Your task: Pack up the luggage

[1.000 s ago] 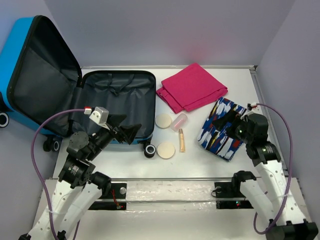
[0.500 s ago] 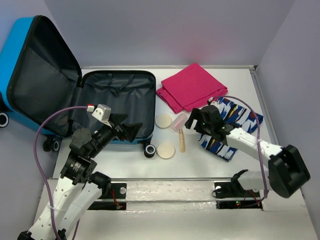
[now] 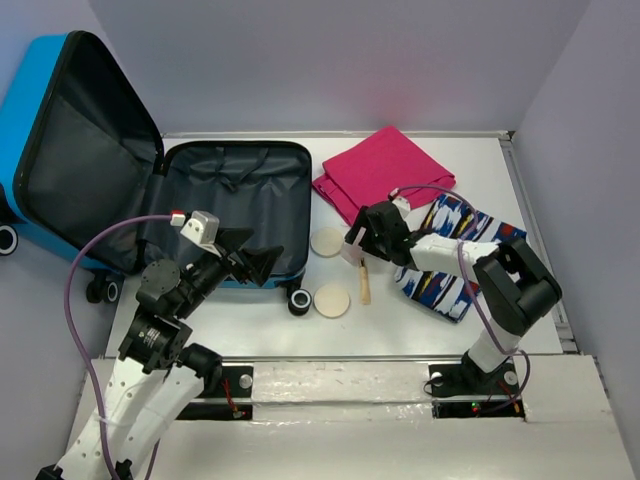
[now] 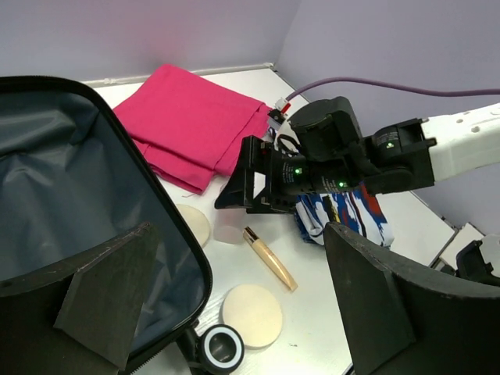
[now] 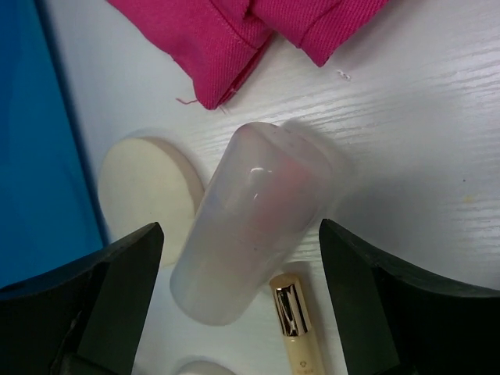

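Note:
The luggage (image 3: 60, 120) lies open at the left, a blue hard shell with its lid propped up and its grey-lined base (image 3: 235, 195) flat on the table. A frosted pink bottle (image 3: 356, 244) lies on its side just right of the base. My right gripper (image 3: 362, 238) is open and low around that bottle (image 5: 250, 250), one finger on each side with gaps showing. My left gripper (image 3: 250, 258) is open and empty above the base's near right corner (image 4: 168, 258), its fingers (image 4: 375, 305) wide apart.
A gold tube (image 3: 364, 282) lies just in front of the bottle. Two round cream pads (image 3: 326, 241) (image 3: 332, 300) sit beside the suitcase, near its wheel (image 3: 298, 301). Folded pink cloth (image 3: 385, 175) is at the back, and patterned blue cloth (image 3: 455, 262) at the right under my right arm.
My right arm has swung left from above the patterned cloth to the pink bottle, and its jaws have narrowed slightly. The left arm has barely moved.

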Robot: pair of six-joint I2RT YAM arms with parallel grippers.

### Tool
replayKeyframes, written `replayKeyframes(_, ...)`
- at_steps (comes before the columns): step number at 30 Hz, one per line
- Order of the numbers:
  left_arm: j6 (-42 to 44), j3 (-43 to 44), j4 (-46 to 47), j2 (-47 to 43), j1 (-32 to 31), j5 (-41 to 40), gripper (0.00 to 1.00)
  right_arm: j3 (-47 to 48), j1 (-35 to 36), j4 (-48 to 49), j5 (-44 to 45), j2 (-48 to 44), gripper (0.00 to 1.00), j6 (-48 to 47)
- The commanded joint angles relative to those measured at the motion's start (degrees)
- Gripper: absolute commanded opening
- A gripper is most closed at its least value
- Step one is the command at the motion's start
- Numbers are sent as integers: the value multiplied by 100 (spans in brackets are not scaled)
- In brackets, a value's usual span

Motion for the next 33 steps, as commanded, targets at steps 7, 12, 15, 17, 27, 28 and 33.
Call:
replayKeyframes(7,26,276,86,-133,-94,-58,99,319,38,404,513,406,42,525)
replayKeyframes(12,17,276,77,-150,-103,-111,99,116,256,527,917,-593,40,70)
replayKeyframes(15,17,285,77,-142,-112,-146,98,440,598,544,962,-860,40,-432)
replayKeyframes(17,8,285,77,-133,-112,-163,96,1063,792,501,708,-773,40,-845)
replayKeyframes(27,-27,294,-55,69,-103,-463,93,4747,1163,-695,-874,1513,100,-1549)
replayKeyframes(28,-36,285,-81,148,-94,-436,93,4670,1163,-678,-806,1443,100,-1550)
replayKeyframes(33,-359,250,85,482,-103,-253,92,3311,1083,-572,-42,147,94,-1716)
